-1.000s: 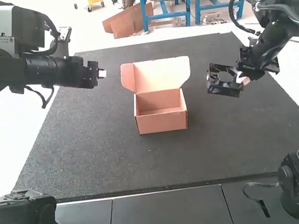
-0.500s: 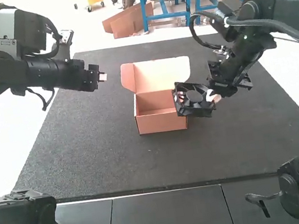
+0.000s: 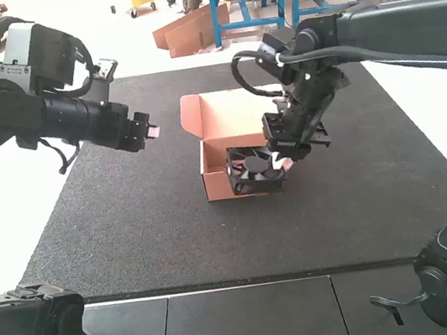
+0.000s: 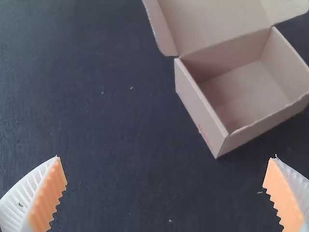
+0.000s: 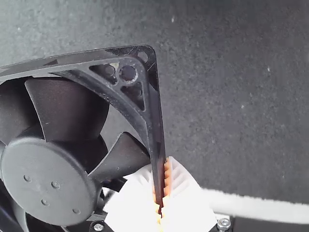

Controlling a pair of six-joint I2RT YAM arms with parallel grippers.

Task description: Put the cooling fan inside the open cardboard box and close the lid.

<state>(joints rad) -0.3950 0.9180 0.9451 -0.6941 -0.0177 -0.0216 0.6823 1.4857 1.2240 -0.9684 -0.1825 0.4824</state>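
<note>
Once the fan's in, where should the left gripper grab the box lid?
Probably its free top edge, near the left corner. The lid stands up behind the cardboard box opening, hinged at the rear wall, so that edge is exposed and farthest from the hinge. The open left gripper hovers on that side: come from there.

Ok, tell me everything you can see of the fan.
The fan is black and looks like plastic. It has a square frame with mounting holes at the corner, curved blades and a round hub. The right gripper is shut on one edge of the frame. The fan hangs tilted over the front wall of the open box. I cannot tell whether it touches the box.
</note>
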